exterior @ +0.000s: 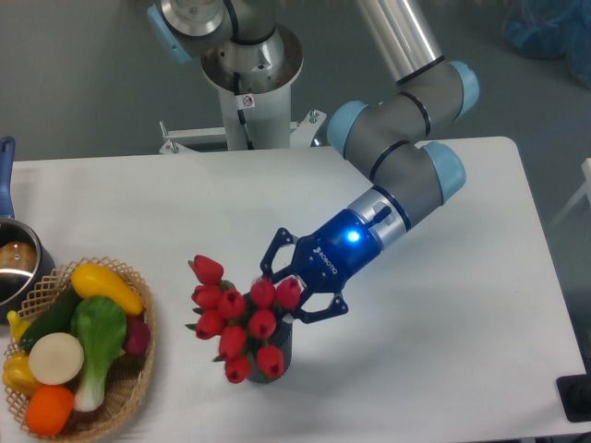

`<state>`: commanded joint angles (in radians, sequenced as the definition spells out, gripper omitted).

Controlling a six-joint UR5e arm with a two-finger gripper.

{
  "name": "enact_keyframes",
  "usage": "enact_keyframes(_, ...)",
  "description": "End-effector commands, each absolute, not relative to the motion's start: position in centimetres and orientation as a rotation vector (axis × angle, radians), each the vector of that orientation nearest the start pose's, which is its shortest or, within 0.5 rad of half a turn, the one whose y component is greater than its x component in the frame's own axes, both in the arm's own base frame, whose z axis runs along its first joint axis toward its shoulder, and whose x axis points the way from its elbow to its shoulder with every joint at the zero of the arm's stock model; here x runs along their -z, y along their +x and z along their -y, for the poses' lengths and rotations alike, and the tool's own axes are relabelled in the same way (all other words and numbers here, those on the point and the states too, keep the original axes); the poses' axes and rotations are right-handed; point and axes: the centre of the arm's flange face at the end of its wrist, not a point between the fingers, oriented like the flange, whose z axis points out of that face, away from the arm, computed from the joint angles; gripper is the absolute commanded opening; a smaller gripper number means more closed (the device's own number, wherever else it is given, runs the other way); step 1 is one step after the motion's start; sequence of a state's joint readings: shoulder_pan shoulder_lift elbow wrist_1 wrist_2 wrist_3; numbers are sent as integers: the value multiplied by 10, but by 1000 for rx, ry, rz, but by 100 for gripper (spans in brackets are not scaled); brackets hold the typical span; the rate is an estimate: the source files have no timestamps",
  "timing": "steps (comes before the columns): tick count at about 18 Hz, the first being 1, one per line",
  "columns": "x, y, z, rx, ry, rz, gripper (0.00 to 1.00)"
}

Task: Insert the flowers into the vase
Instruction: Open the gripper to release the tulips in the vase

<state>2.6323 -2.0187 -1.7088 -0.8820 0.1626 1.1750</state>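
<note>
A white, smooth-topped rectangular bench (166, 208) with rounded corners fills most of the view, evenly lit, with only soft shadows on its surface. Behind it lies a plain grey-green floor (83, 83). A white metal pedestal column (247, 106) stands just beyond the bench's far edge, on a pale bolted base plate (199, 138). In the top right corner sits a crumpled blue plastic bag (547, 26) on the floor. At the right edge a thin white frame piece (584, 180) shows, and a small black object (574, 399) at the lower right is cut off by the frame.
</note>
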Motion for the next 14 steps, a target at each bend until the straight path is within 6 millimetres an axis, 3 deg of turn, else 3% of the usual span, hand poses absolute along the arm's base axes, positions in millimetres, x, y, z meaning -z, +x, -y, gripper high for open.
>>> enact_keyframes(14,-320,-442,-471,504,-1847,-127,100)
